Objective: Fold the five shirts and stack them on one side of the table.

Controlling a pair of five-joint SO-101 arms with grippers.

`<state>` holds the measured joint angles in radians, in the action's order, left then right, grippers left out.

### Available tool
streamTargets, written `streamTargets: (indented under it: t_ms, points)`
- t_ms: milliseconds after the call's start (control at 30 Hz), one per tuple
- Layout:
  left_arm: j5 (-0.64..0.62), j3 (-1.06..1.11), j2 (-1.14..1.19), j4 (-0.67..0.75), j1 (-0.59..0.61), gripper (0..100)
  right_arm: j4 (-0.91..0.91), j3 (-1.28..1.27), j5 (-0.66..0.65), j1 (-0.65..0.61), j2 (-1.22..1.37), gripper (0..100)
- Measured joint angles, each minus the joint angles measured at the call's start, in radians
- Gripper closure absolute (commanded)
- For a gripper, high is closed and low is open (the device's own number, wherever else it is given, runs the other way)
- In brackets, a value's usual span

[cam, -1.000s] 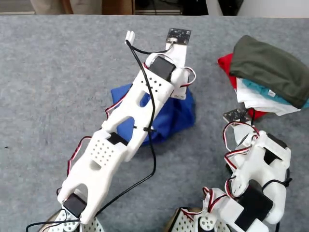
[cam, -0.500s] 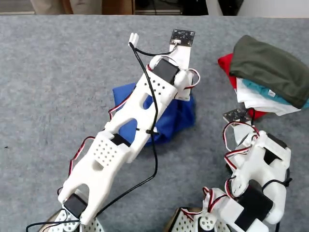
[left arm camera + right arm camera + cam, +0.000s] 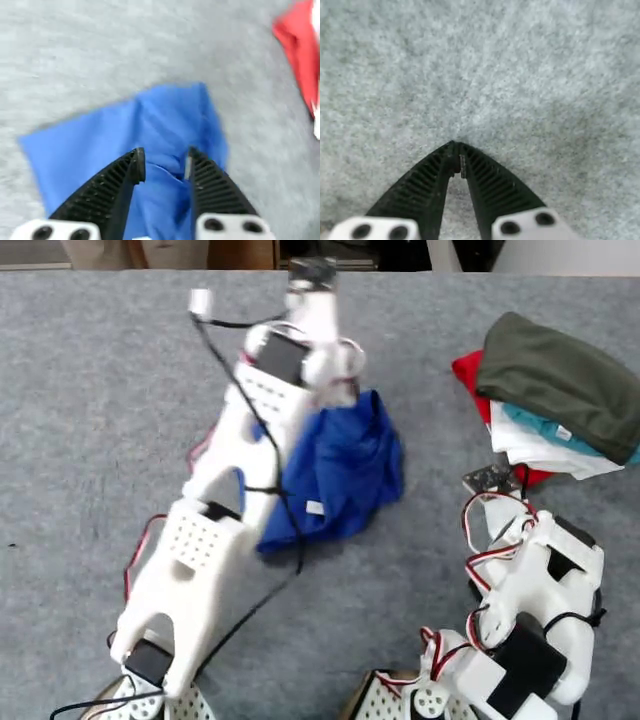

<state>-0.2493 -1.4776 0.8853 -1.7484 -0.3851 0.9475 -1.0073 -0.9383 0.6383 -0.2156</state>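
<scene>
My left pincer (image 3: pixel 165 162) is partly open above the blue shirt (image 3: pixel 345 475), with nothing in the gap between the jaws; the shirt lies on the middle of the table (image 3: pixel 90 390), nearer the far edge than the near one. The stack (image 3: pixel 555 390) sits by the right edge toward the far right corner; I count 4 shirts in it, the green shirt (image 3: pixel 560 370) on top and the red shirt (image 3: pixel 465 370) at the bottom. My right pincer (image 3: pixel 456 162) is pressed closed on nothing, over bare table near the near right corner.

I judge this to be shirt 5 of 5, lying on the table and still to be folded; it looks crumpled rather than neatly squared. A later move, once it is folded and picked up, calls for taking it across toward the right edge high enough to clear the green shirt, then lowering it flat on top before letting go; a loose drop could tip the pile.
</scene>
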Motion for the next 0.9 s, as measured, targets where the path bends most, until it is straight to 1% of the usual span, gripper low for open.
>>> streamTargets:
  t_ms: [33,100,200,267,367,500,600,667,767,900]
  points:
    - [0.0,0.0,0.0,0.0,0.034,97,0.0,0.002,0.0,0.0,0.0,99.4]
    - [0.0,0.006,0.0,0.0,0.101,98,0.005,0.014,0.0,-0.008,0.003,99.4]
    - [0.0,0.071,-0.002,0.0,0.204,98,0.089,0.092,0.031,-0.044,0.006,99.4]
    - [0.002,0.137,-0.023,-0.003,0.265,98,0.184,0.178,0.068,-0.097,-0.009,99.4]
    - [0.049,0.269,-0.118,-0.003,0.339,98,0.319,0.307,0.13,-0.209,-0.052,99.4]
    - [0.083,0.525,-0.304,-0.003,0.382,98,0.443,0.477,0.222,-0.417,-0.078,99.4]
    - [0.091,0.767,-0.468,-0.002,0.407,98,0.468,0.603,0.29,-0.575,-0.071,99.4]
    - [0.112,0.925,-0.577,0.0,0.43,98,0.479,0.686,0.328,-0.657,-0.026,99.4]
    - [0.173,1.151,-0.733,0.031,0.488,98,0.52,0.818,0.37,-0.733,0.072,99.4]
    - [0.242,1.439,-0.931,0.104,0.641,98,0.615,1.03,0.384,-0.79,0.236,99.4]
